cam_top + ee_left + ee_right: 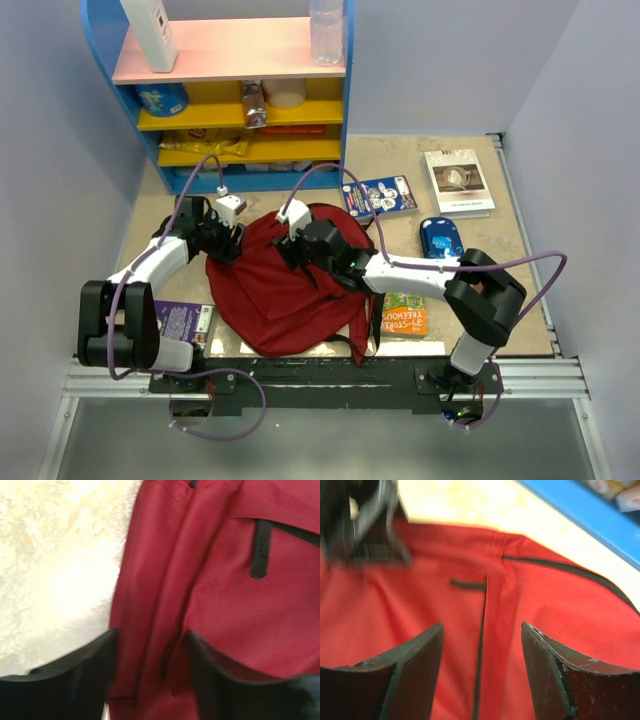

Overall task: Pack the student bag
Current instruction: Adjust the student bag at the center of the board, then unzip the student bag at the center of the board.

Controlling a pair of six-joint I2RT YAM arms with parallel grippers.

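My left claw [152, 642] stands spread over the left edge of the student bag [280, 295], a large dark red fabric backpack with black zips. A lengthwise fold of its cloth lies in the gap between the fingers, though I can't tell whether the pads touch it. My right claw [482, 632] is also spread and holds nothing. It hovers over the bag's upper middle, with a black zipper line [480, 650] running straight up between its fingers.

The bag lies flat and crumpled on the tan tabletop [500, 265], close to the arm bases, and looks closed and slack. I'd judge it light, soft and floppy, so it will sag and bunch rather than hold a shape. One claw should pinch a ridge of cloth beside the zip to keep it taut while the other takes the black zip pull [260, 550]. The weave looks grippy enough, but a thin pinch could slide off.

Around the bag wait a purple book [185, 322] at its near left, an orange-and-green book [405, 313] at its near right, a small blue pencil case [440, 238] to its right, and a blue book [380, 195] just beyond it.
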